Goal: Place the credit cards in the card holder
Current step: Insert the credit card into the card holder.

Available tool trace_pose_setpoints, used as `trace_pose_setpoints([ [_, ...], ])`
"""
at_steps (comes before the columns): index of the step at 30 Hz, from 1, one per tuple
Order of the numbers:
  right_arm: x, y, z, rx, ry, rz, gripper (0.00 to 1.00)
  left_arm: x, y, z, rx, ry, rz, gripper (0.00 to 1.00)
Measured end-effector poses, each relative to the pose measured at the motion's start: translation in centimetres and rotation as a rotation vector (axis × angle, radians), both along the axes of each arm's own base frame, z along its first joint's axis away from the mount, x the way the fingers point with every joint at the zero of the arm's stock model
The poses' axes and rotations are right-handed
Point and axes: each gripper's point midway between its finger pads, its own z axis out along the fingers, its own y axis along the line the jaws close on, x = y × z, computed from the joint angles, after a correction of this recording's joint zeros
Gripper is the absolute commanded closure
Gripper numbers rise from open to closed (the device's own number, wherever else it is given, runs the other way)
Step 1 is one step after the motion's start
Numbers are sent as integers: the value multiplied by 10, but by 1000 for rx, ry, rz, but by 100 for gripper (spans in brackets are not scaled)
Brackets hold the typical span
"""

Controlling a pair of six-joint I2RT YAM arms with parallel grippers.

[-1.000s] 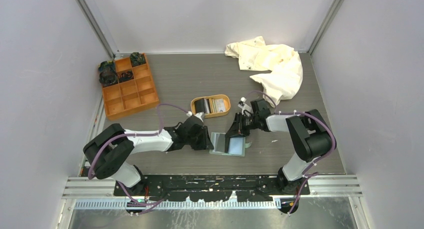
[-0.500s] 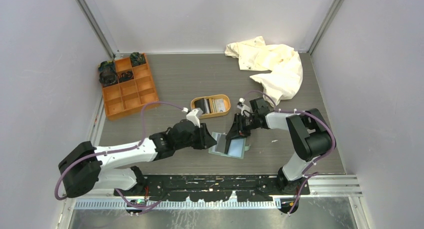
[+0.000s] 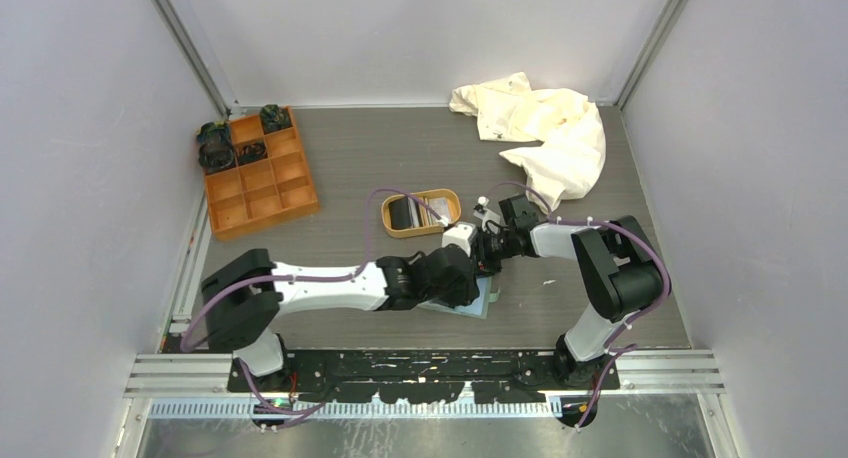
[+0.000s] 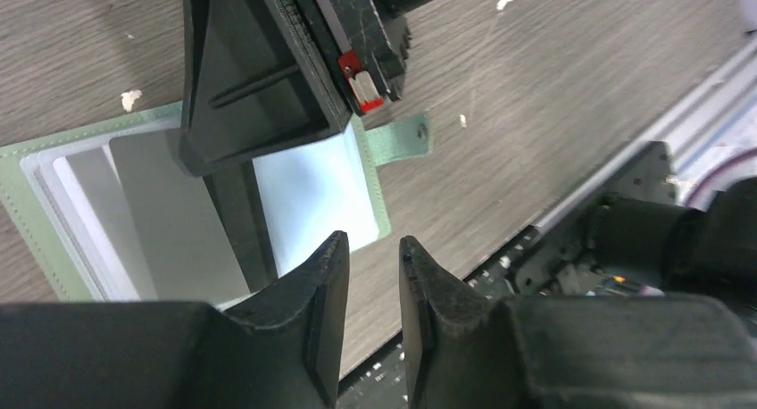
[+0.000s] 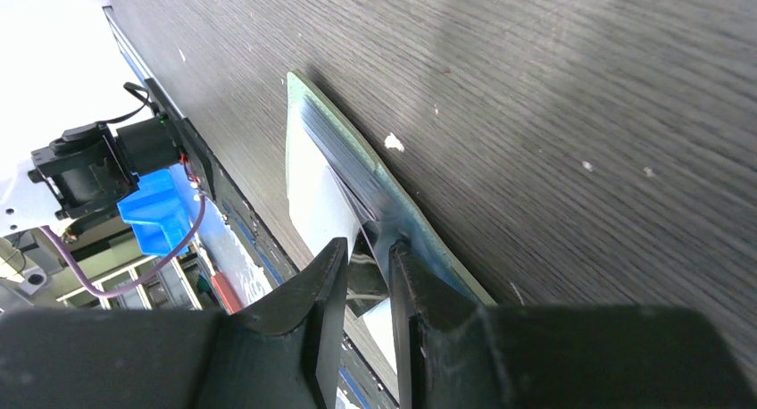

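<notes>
The card holder [image 4: 398, 137] lies open on the table, sage green, mostly hidden under my left arm in the top view [image 3: 486, 301]. Grey-white credit cards [image 4: 170, 212] fill its left side and a light blue card [image 4: 312, 195] lies on its right. A black card [image 4: 239, 229] sits between them, under the right gripper's fingers [image 4: 259, 96]. My right gripper [image 5: 366, 253] hangs low over the holder's edge [image 5: 357, 150], jaws slightly apart, the black card showing in the gap. My left gripper [image 4: 370, 248] hovers at the holder's near edge, open by a narrow gap, empty.
A tan oval tray [image 3: 452, 216] holding more cards stands just behind the holder. The orange compartment box [image 3: 260, 173] is at the back left and a cream cloth [image 3: 550, 128] at the back right. The black base rail [image 4: 571, 239] runs close to the holder's near side.
My left arm has swung right, from the holder's left side to right over it. The right gripper has stayed at the holder, its jaws slightly wider; the tilted black card no longer shows from above.
</notes>
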Motion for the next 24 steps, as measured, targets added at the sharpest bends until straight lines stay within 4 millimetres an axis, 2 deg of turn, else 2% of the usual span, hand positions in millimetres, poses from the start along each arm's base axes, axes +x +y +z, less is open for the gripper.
trace_pose_setpoints([
  [3,0,0,0,-1,0,1,70,1,-6,-18,79,11,-7,74],
  [9,0,0,1,-2,1,1,70,2,0,-46,211,28,-20,76],
  [18,0,0,0,-5,5,3,70,8,-5,-55,282,14,-36,73],
  [24,-1,-1,-1,-9,9,3,69,13,-6,-64,338,3,-40,63],
])
